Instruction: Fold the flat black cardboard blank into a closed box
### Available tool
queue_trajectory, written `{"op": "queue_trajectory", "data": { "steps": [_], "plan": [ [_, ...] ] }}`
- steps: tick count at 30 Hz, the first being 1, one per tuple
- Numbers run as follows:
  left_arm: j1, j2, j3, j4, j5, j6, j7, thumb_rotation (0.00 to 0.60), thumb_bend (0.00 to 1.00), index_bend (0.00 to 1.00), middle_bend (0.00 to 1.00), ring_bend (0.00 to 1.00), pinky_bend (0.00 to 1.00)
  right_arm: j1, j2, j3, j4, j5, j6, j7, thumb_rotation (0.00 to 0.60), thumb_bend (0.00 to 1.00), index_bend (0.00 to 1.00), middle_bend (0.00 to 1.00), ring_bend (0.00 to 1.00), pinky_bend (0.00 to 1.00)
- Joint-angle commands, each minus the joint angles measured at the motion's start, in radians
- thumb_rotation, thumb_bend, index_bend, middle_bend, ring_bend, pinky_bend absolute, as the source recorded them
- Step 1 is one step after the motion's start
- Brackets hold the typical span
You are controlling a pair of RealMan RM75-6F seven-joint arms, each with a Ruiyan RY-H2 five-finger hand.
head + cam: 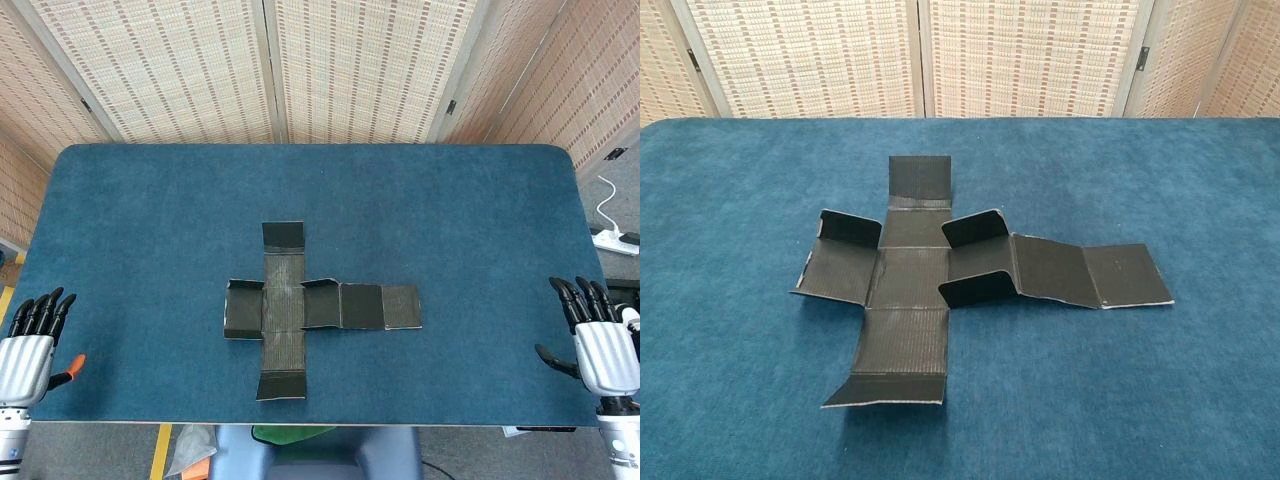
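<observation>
Black cardboard blank (305, 309) lies spread in a cross shape near the middle of the blue worktop (150, 220), a little toward the near edge. Its long arm runs to the right, and several flaps stand partly raised, plainest in the chest view (940, 275). Left robot hand (30, 345) is held above the near left corner, released, fingers apart and holding nothing. Right robot hand (595, 335) is held above the near right edge, likewise released with fingers spread. Both are well apart from the blank. Woven screens (330, 70) stand behind the far edge.
</observation>
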Motion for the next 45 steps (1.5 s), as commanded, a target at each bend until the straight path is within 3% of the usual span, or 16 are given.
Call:
{"op": "queue_trajectory", "data": {
  "steps": [1, 15, 21, 26, 28, 34, 39, 42, 45],
  "plan": [
    [-0.005, -0.013, -0.006, 0.013, -0.001, 0.004, 0.012, 0.6, 0.24, 0.05, 0.0, 0.01, 0.08, 0.004, -0.003, 0.003, -0.003, 0.007, -0.008, -0.005, 0.6, 0.14, 0.0, 0.11, 0.0, 0.05],
    [0.014, -0.006, 0.005, 0.013, 0.027, 0.047, -0.008, 0.6, 0.24, 0.05, 0.0, 0.02, 0.08, -0.024, 0.0, -0.007, -0.009, -0.002, 0.036, 0.024, 0.6, 0.13, 0.0, 0.11, 0.03, 0.13],
    [0.02, -0.005, 0.007, 0.019, 0.033, 0.055, -0.022, 0.6, 0.24, 0.05, 0.0, 0.02, 0.08, -0.02, 0.007, -0.007, -0.041, 0.004, 0.023, -0.01, 0.6, 0.13, 0.0, 0.13, 0.16, 0.4],
    [0.02, -0.011, 0.005, 0.036, 0.028, 0.052, -0.044, 0.6, 0.24, 0.05, 0.0, 0.02, 0.08, 0.019, -0.007, 0.008, -0.121, 0.046, -0.05, -0.119, 0.6, 0.13, 0.0, 0.16, 0.56, 0.88],
    [0.019, -0.014, 0.005, 0.044, 0.025, 0.046, -0.05, 0.6, 0.24, 0.05, 0.0, 0.02, 0.08, 0.043, -0.014, 0.014, -0.156, 0.062, -0.089, -0.154, 0.6, 0.13, 0.0, 0.15, 0.64, 0.96],
    [0.017, -0.025, 0.011, 0.071, 0.019, 0.027, -0.072, 0.6, 0.24, 0.05, 0.0, 0.02, 0.08, 0.163, -0.05, 0.045, -0.28, 0.167, -0.286, -0.254, 0.6, 0.13, 0.0, 0.09, 0.71, 1.0],
    [0.015, -0.028, 0.011, 0.078, 0.018, 0.022, -0.076, 0.6, 0.24, 0.05, 0.0, 0.02, 0.08, 0.199, -0.073, 0.061, -0.308, 0.224, -0.331, -0.302, 0.6, 0.13, 0.0, 0.06, 0.73, 1.0],
    [0.01, -0.03, 0.012, 0.08, 0.029, 0.021, -0.079, 0.6, 0.24, 0.05, 0.0, 0.02, 0.08, 0.315, -0.159, 0.109, -0.337, 0.41, -0.477, -0.383, 0.6, 0.14, 0.0, 0.03, 0.73, 1.0],
    [0.01, -0.031, 0.015, 0.083, 0.034, 0.021, -0.082, 0.6, 0.24, 0.05, 0.0, 0.02, 0.08, 0.401, -0.225, 0.139, -0.322, 0.58, -0.505, -0.506, 0.6, 0.14, 0.0, 0.01, 0.73, 1.0]
  ]
}}
